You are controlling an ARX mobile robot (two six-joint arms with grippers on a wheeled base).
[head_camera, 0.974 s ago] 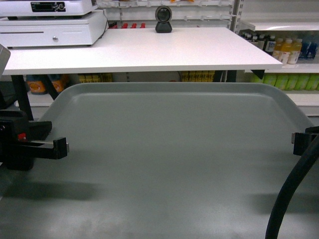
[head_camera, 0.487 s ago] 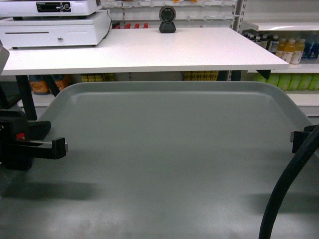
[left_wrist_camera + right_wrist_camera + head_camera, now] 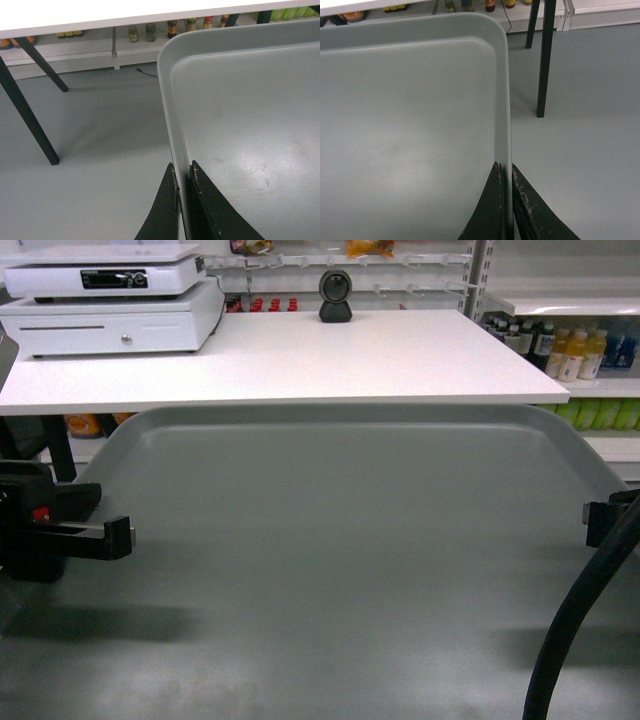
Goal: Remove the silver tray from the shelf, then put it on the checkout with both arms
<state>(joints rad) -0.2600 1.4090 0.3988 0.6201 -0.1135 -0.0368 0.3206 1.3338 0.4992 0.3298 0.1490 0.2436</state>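
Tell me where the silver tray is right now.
The silver tray fills the lower head view, held in the air just short of the white checkout, its left rim pinched by the left gripper and its right rim by the right gripper.

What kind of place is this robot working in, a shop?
Most likely a small shop or a mock-up of one. A cash register and a scanner sit on the white checkout, and racks behind hold rows of bottled drinks.

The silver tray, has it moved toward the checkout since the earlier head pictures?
Yes. The silver tray now has its far rim nearly at the checkout front edge in the head view; earlier, a strip of shelf showed between them.
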